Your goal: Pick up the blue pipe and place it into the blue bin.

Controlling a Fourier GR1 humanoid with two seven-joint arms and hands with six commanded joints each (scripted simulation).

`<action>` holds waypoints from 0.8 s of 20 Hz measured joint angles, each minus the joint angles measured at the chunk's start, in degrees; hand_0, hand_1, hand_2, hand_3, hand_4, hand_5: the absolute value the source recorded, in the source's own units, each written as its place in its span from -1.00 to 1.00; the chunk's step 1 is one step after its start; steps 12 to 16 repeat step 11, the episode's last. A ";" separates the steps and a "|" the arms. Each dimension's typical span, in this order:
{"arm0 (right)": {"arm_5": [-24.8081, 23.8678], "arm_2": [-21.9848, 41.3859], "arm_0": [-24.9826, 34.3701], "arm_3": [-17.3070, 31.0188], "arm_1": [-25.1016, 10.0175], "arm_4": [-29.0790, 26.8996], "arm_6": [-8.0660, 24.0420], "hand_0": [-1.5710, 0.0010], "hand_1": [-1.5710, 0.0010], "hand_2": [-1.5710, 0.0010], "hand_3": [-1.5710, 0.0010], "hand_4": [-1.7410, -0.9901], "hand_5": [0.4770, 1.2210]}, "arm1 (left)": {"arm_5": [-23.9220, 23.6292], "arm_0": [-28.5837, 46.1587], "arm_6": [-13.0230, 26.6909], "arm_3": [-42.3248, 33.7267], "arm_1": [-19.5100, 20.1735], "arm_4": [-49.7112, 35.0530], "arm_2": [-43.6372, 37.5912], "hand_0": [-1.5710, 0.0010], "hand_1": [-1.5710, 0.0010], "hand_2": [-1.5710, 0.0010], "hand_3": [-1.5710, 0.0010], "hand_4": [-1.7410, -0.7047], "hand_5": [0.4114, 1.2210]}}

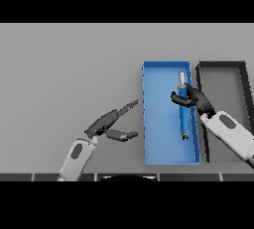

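Here, right hand (191,97) curled round the blue pipe (183,111), which lies lengthwise over the blue bin (149,124). Left hand (110,124) hovers over the table (64,74) beside the bin, fingers spread.

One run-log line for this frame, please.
right robot hand: shut on blue pipe | pipe: over blue bin | left robot hand: open, idle
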State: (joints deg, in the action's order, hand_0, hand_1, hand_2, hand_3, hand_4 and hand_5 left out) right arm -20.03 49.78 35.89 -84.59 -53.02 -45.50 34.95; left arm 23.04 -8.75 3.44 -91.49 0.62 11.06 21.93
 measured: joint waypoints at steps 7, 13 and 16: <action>0.91 4.64 2.42 -1.21 -1.92 -1.56 -0.38 0.98 0.98 0.98 0.99 0.75 -0.36 | 0.47 0.55 0.12 -0.71 0.15 -0.60 0.09 1.00 1.00 1.00 1.00 0.57 -0.79; 2.77 5.35 2.08 -1.64 -3.04 -0.67 -1.13 0.98 0.98 0.98 0.99 0.75 -0.36 | -0.04 -0.20 0.43 -0.31 0.06 -0.32 -0.26 1.00 1.00 1.00 1.00 0.57 -0.79; 2.77 5.35 2.08 -1.64 -3.04 -0.67 -1.13 0.98 0.98 0.98 0.99 0.75 -0.36 | -0.04 -0.20 0.43 -0.31 0.06 -0.32 -0.26 1.00 1.00 1.00 1.00 0.57 -0.79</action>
